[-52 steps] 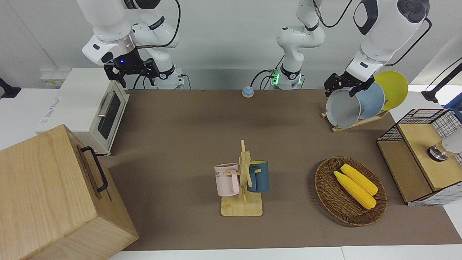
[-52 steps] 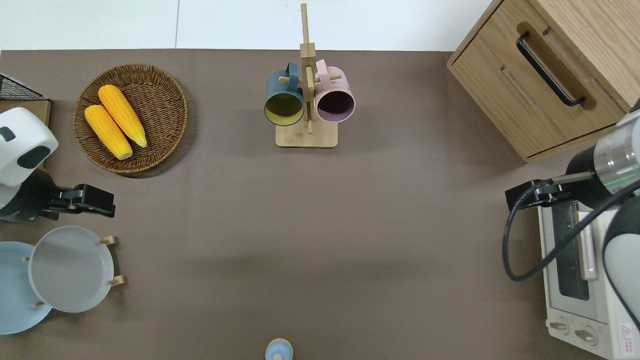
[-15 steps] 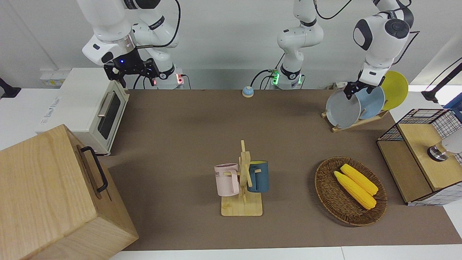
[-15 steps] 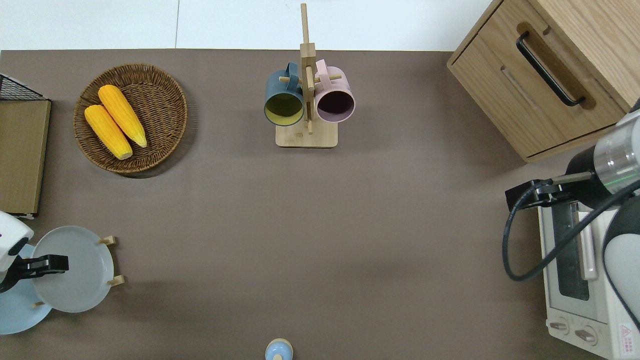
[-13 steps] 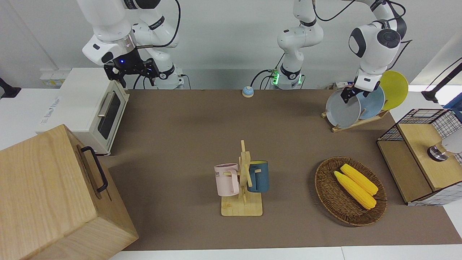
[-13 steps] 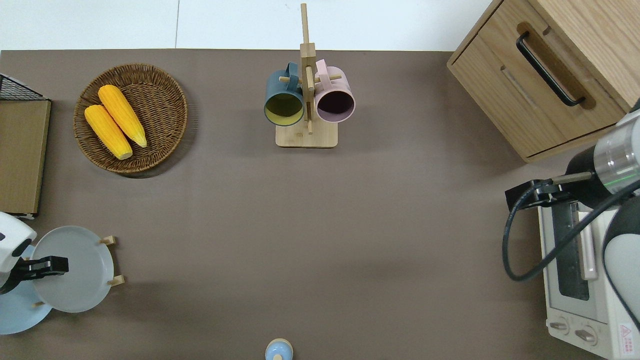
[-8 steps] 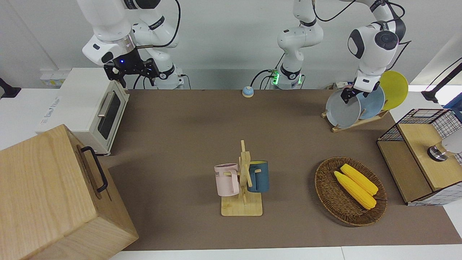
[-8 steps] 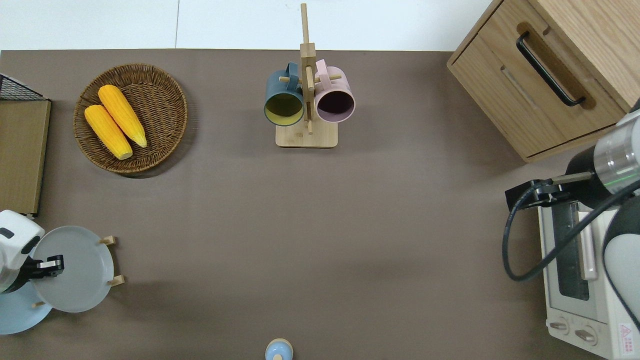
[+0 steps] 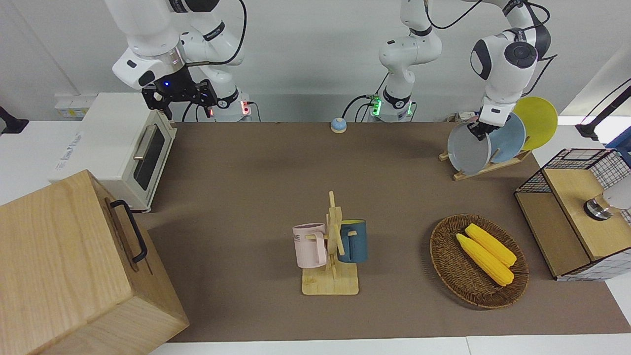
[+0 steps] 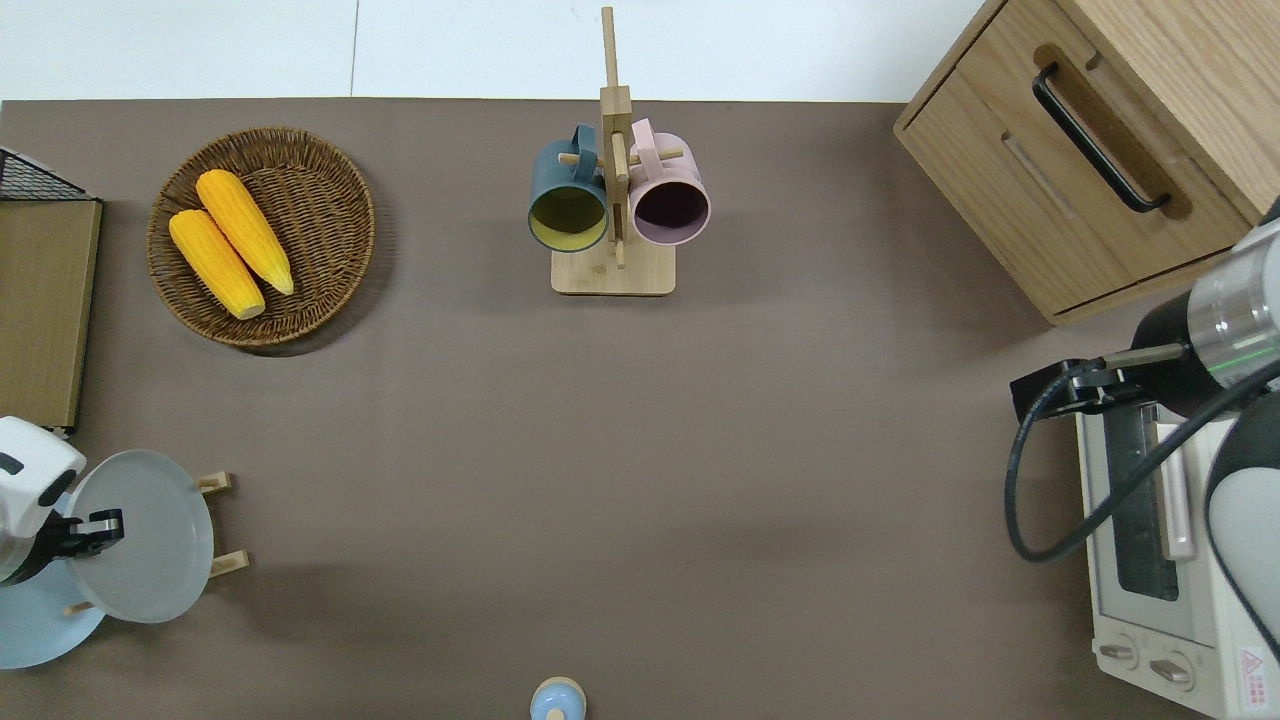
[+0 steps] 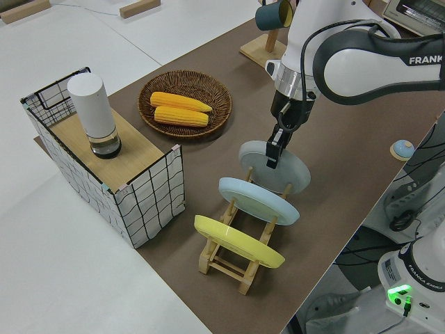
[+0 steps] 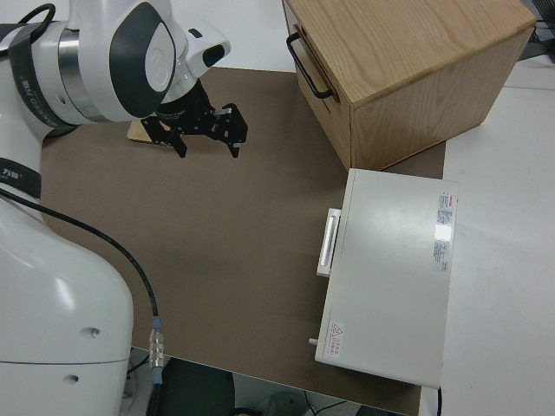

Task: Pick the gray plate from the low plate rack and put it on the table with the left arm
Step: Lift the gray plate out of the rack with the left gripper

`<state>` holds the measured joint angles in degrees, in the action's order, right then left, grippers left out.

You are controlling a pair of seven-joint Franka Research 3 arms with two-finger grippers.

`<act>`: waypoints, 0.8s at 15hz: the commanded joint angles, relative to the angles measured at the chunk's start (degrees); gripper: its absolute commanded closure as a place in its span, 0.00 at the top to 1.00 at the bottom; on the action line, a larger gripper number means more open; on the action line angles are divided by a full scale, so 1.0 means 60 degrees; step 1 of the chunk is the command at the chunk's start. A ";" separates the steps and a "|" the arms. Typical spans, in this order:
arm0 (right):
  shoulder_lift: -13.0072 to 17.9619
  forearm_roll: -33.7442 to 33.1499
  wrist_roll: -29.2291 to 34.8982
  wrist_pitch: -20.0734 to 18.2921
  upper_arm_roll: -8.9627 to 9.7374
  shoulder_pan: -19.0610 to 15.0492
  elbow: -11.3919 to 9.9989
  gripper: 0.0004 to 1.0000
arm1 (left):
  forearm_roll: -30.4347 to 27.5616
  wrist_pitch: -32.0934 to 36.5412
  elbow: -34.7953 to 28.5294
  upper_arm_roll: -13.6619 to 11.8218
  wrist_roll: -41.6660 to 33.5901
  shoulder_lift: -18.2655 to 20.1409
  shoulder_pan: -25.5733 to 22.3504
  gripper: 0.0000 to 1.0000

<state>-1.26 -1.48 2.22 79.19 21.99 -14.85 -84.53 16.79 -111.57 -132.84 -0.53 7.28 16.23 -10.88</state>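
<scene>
The gray plate (image 9: 466,150) stands in the low plate rack (image 9: 485,167) at the left arm's end of the table (image 9: 246,172), in the slot toward the table's middle. My left gripper (image 9: 479,132) is shut on the plate's upper rim and holds it tilted upright; the overhead view (image 10: 95,525) and the left side view (image 11: 273,154) show the same grip. The plate's lower edge is still at the rack (image 10: 225,560). My right arm is parked, its gripper (image 12: 206,139) open and empty.
A light blue plate (image 9: 510,140) and a yellow plate (image 9: 540,121) stand in the same rack. Farther from the robots are a wicker basket (image 9: 436,246) with two corn cobs, a wire basket box (image 9: 572,212) and a mug stand (image 9: 331,276). A toaster oven (image 9: 123,148) and a wooden cabinet (image 9: 64,271) are at the right arm's end.
My left gripper came down onto the gray plate's upper rim and closed on it. In the last half second the plate tipped more upright in the rack. The right arm has not moved.
</scene>
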 commanded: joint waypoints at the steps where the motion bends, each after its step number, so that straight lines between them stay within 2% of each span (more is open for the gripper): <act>1: 0.0019 -0.0061 0.0113 -0.0103 0.0188 -0.0220 0.0069 0.98 | 0.0132 0.1320 0.0984 0.0073 0.0032 0.0121 0.0128 0.01; 7: 0.0019 -0.0061 0.0113 -0.0103 0.0188 -0.0220 0.0069 0.98 | -0.0584 0.3212 0.2714 0.0074 0.0017 0.0078 0.0480 0.01; 12: 0.0019 -0.0061 0.0113 -0.0103 0.0202 -0.0220 0.0069 0.98 | -0.2120 0.3347 0.2804 0.0074 -0.0085 0.0063 0.0670 0.01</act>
<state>-1.26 -1.48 2.22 79.19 21.99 -14.85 -84.53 9.05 -92.36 -116.30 0.38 7.21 16.87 -8.36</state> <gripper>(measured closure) 0.013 0.850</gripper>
